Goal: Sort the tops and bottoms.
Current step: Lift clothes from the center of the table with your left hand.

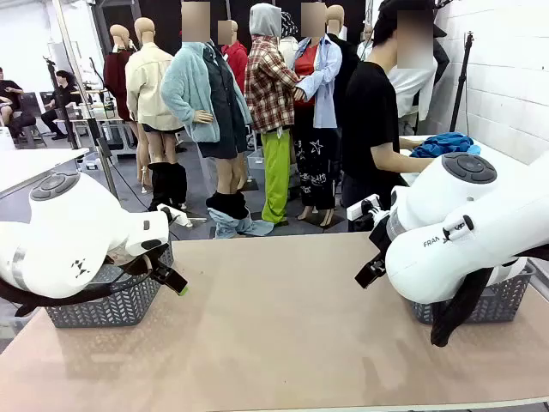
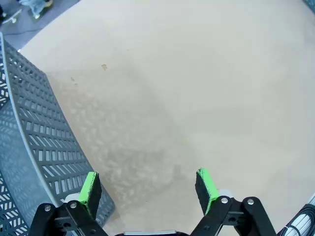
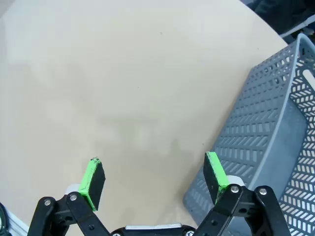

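Note:
A heap of bright blue fabric, the tops (image 1: 442, 143), lies on a white side table behind the far right corner, by the forearm of a person (image 1: 373, 120) in a black shirt. The bottoms are out of view. My left gripper (image 1: 176, 285) hangs low at the left beside a grey basket. In the left wrist view it (image 2: 148, 189) is open over bare tan tabletop with nothing between its green pads. My right gripper (image 1: 371, 271) hangs at the right. In the right wrist view it (image 3: 155, 178) is open as well, empty, above the table.
A grey perforated basket (image 1: 107, 302) (image 2: 34, 147) stands at the table's left edge under my left arm. A second one (image 1: 493, 302) (image 3: 275, 132) stands at the right edge. The tan tabletop (image 1: 283, 326) stretches between them.

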You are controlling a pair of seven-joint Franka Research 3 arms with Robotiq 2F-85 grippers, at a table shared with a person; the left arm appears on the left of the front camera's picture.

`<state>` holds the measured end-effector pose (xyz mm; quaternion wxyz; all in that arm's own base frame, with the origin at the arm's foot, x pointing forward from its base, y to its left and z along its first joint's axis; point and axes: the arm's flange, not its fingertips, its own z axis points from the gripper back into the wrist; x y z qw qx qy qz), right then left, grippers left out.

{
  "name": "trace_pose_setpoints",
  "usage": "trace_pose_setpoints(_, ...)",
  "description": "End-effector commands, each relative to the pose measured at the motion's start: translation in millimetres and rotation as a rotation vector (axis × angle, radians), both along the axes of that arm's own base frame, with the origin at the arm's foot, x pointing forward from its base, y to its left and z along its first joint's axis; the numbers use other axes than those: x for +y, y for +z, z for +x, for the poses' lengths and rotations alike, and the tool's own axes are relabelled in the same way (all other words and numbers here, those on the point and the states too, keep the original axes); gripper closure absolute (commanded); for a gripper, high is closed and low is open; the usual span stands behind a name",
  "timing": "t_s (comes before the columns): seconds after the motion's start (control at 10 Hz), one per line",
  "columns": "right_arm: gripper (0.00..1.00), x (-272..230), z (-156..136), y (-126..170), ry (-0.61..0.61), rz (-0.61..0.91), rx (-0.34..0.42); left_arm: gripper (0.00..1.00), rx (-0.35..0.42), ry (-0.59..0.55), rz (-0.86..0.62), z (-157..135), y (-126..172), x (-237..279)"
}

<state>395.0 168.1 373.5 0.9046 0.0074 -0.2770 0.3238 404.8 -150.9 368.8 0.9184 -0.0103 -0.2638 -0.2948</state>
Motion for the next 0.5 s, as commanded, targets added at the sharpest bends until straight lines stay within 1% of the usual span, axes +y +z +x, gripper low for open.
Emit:
trace_pose_setpoints(0.0,0.00,0.0,0.0,0.0,0.000,0.000,0.000,0.00,-0.006,-0.001,-0.002,-1.1,2.9,-0.2)
trace_pose_setpoints(0.4,0.00,0.0,0.0,0.0,0.000,0.000,0.000,0.00,-0.006,-0.001,-0.002,-1.1,2.9,-0.2)
